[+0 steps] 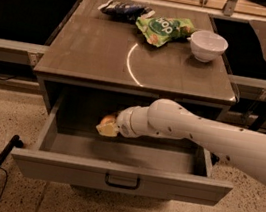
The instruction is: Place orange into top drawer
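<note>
Nearest the camera, top drawer [62, 167] stands pulled fully out; flat front panel, dark handle [122, 180] at centre. Drawer floor bare and grey along the front half.

Gripper [107, 126] is inside the drawer cavity, toward the back and left of centre, above the drawer floor. Jaws opening around the orange [105, 120]; one pale finger shows just under the fruit. Orange is therefore within the drawer opening and being released, no longer held tight. Only its upper left part is visible, in shadow under the cabinet top.

White arm [208, 138] enters from the right edge and crosses over the drawer's right side.

Cabinet top [95, 56] above: a curved light reflection near its middle. At its far edge, right to left: white bowl [208, 44], green snack bag [163, 28] just beside it, dark packet [123, 9] touching the bag's left end
</note>
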Robot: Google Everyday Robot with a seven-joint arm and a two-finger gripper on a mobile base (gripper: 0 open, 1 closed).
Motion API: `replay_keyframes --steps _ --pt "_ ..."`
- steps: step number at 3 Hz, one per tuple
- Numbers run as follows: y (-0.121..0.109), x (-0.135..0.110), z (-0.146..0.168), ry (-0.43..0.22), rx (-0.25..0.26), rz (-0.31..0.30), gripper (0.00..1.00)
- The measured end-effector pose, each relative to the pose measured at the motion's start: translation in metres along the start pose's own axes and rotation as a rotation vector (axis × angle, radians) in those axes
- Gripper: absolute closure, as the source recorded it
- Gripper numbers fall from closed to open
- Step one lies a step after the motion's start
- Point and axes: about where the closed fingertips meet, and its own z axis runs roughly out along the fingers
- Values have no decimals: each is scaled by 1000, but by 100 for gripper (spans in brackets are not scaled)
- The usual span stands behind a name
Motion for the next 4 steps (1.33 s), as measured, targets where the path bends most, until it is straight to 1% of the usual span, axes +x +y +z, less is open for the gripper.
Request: replay_keyframes --steps 1,2,3,4 --pt "1 3 0 15 2 0 7" --pt "6 8 -13 28 18 6 0" --pt "13 12 -39 24 46 20 0" --pt "22 15 -80 -1 81 43 0"
